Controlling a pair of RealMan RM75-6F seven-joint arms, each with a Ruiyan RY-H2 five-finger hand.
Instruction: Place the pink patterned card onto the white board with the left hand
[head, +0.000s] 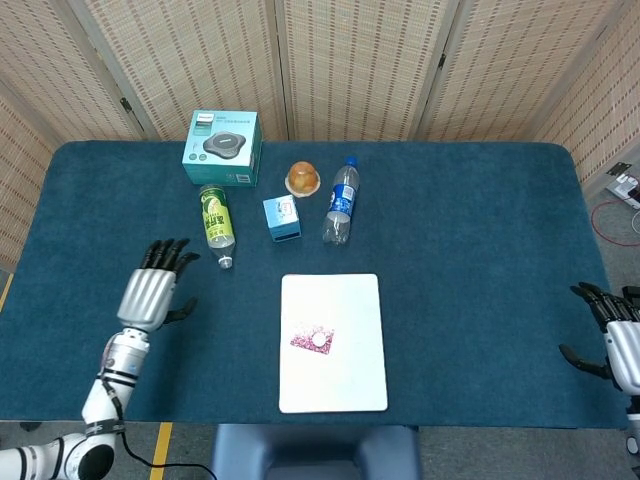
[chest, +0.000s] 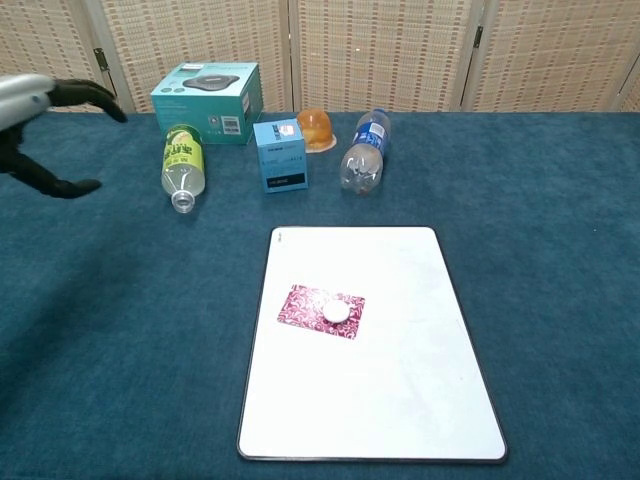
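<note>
The pink patterned card (chest: 322, 311) lies on the white board (chest: 400, 400), so the empty, spread-fingered left hand (head: 152, 289) only needs to rest.

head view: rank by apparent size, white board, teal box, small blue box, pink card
1. white board, clearly largest
2. teal box
3. small blue box and pink patterned card look about alike; the box stands taller but farther from the camera, so not ranked.
</note>
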